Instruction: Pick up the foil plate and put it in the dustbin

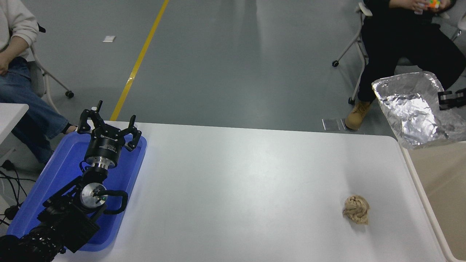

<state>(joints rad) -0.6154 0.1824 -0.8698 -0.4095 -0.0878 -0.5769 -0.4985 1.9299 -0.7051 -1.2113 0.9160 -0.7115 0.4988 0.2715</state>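
The left claw (109,128) is parked with fingers spread over the blue tray (54,171). The foil plate (413,109) is gripped by the right claw (445,99), raised above the dustbin (433,174); release is left.

Your robot's left arm (62,214) was matte black with a ribbed sleeve at its base, a looped black cable and a bare silver disc joint. Its left gripper (109,127) had black clawed fingers on a silver-ringed cylinder bearing white lettering. Your right gripper (451,99) showed only black blocks.
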